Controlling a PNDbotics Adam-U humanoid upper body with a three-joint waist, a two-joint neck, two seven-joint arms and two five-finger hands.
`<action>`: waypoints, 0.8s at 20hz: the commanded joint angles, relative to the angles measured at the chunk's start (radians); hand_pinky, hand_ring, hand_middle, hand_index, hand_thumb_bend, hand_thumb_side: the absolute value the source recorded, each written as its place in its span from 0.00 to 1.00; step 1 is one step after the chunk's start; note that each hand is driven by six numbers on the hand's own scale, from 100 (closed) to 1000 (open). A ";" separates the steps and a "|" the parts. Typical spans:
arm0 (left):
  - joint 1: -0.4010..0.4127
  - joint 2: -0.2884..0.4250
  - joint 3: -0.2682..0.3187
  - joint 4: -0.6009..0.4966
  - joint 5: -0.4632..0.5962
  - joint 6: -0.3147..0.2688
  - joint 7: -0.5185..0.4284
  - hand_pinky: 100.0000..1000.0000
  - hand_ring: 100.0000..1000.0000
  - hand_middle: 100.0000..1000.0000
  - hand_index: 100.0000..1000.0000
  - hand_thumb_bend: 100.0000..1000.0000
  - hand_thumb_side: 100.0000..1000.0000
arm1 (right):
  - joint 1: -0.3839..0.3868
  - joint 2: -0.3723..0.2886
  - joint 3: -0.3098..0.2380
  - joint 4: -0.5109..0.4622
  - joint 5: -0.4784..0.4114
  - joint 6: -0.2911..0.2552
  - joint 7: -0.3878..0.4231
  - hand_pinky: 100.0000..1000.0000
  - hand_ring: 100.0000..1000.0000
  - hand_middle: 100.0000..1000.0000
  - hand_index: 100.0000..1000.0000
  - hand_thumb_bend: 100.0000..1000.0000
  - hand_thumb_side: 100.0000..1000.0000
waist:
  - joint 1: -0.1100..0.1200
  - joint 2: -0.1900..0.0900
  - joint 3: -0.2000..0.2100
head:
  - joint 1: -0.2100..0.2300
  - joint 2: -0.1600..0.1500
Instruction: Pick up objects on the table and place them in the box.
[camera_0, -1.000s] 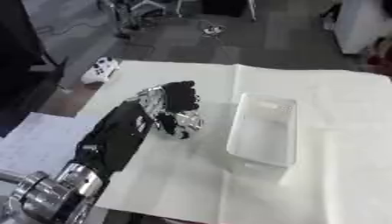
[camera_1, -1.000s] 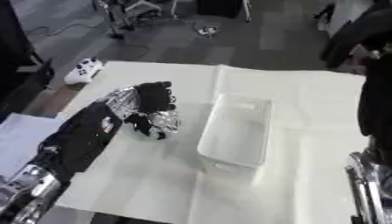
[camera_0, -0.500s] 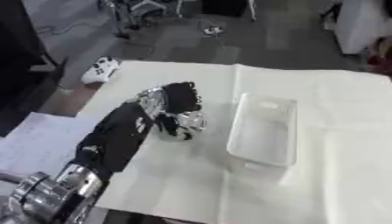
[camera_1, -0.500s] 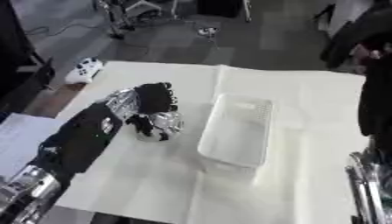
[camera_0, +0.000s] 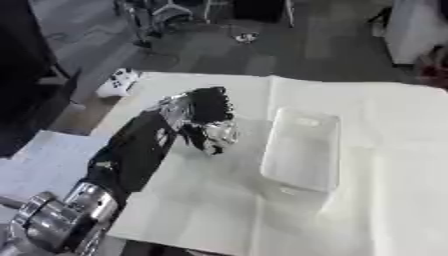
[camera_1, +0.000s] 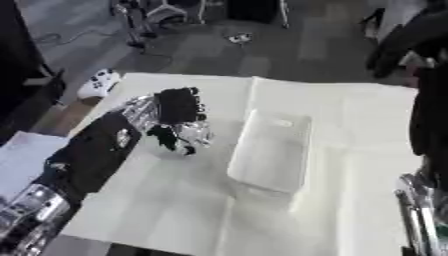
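My left hand (camera_0: 206, 107) reaches in from the lower left over the white cloth-covered table (camera_0: 201, 200). Its black fingers curl down around a small shiny silvery object (camera_0: 220, 134), with the thumb under it. I cannot tell whether the object touches the cloth. A clear rectangular box (camera_0: 302, 150) stands just right of the hand, a short gap away, and looks empty. My right arm (camera_1: 422, 210) shows as a silver joint and a dark sleeve along the right edge; its black hand is at the upper right.
A white game controller (camera_0: 116, 82) lies by the table's far left corner. A dark cabinet stands on the left, with chair legs and cables on the floor beyond the table. A fold runs across the cloth behind the box.
My left hand has crept slightly up the picture with the silvery object in it. The box has stayed put.
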 joint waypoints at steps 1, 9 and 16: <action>-0.042 0.037 -0.002 -0.028 0.006 0.000 0.004 0.54 0.21 0.08 0.33 0.08 1.00 | -0.003 -0.010 -0.002 -0.013 0.001 0.002 -0.001 0.25 0.22 0.29 0.44 0.37 1.00 | 0.003 -0.025 0.003 | 0.018 -0.008; -0.064 0.029 -0.008 -0.051 0.012 0.002 0.044 0.55 0.22 0.09 0.34 0.08 1.00 | 0.000 -0.005 0.001 -0.013 -0.001 0.000 0.000 0.25 0.22 0.29 0.44 0.36 1.00 | 0.011 -0.034 -0.003 | 0.048 -0.035; -0.082 -0.004 -0.040 -0.081 -0.018 0.019 0.138 0.57 0.23 0.10 0.34 0.08 1.00 | -0.004 0.012 0.005 -0.013 -0.003 -0.009 -0.002 0.25 0.22 0.29 0.44 0.36 1.00 | 0.024 -0.035 -0.018 | 0.041 -0.050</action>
